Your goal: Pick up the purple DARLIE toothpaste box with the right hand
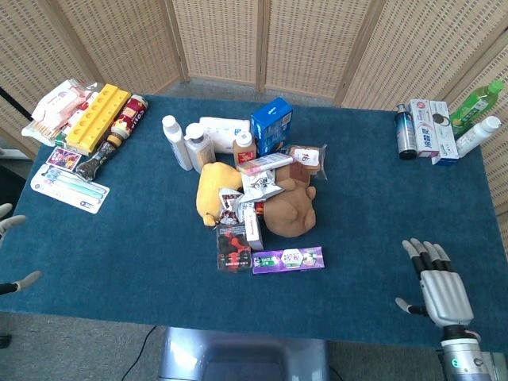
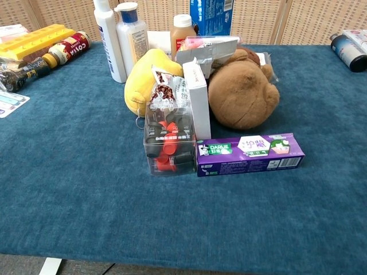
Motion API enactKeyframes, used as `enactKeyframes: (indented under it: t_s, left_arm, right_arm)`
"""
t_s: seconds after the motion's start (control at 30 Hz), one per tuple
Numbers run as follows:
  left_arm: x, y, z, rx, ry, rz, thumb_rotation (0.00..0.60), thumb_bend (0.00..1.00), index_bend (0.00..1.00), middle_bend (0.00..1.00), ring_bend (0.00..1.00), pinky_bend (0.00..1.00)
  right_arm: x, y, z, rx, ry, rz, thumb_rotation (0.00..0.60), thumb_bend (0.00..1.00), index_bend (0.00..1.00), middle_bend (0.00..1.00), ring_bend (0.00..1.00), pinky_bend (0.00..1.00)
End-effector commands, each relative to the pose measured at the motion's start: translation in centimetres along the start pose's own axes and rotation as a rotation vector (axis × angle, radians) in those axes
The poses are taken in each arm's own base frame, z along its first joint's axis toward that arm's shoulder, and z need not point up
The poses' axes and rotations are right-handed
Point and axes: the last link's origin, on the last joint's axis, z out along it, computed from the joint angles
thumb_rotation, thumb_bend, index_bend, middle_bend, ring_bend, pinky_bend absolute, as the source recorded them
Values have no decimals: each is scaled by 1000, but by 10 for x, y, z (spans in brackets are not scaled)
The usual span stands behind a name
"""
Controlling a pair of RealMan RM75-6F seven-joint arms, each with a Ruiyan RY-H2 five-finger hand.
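The purple DARLIE toothpaste box (image 1: 288, 259) (image 2: 249, 153) lies flat on the blue table, long side toward me, at the near edge of the central pile. My right hand (image 1: 435, 287) hovers open over the table's near right corner, fingers spread and pointing away, well right of the box. Only fingertips of my left hand (image 1: 11, 250) show at the left edge, spread apart and holding nothing. Neither hand appears in the chest view.
A clear box with red contents (image 1: 232, 246) touches the toothpaste's left end. Behind it sit a brown plush (image 1: 290, 208), a yellow plush (image 1: 212, 190), a white carton (image 2: 198, 107) and bottles (image 1: 186, 144). More items stand at the far right (image 1: 432, 129) and far left (image 1: 91, 119).
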Motion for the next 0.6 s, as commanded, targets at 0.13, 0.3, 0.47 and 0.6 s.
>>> enactKeyframes:
  t_s: [0.13,0.3,0.47,0.6]
  left_arm:
    - [1,-2,1,5,-2,-3,600,0,200,0,0,0]
    - [0,-3,2,10,-8,-5,600,0,199,0,0,0]
    - [-2,-4,3,13,-11,-2,600,0,200,0,0,0]
    - [-2,-3,3,14,-11,0,600,0,199,0,0,0]
  right_arm:
    - [-19,-26,18,48,-48,-11,600,0,0,0,0,0]
    - [-25,-50,34,91,-77,-1,600,0,0,0,0,0]
    - [-30,-81,49,144,-126,18,600,0,0,0,0,0]
    - [-32,-102,58,174,-162,31,600,0,0,0,0,0]
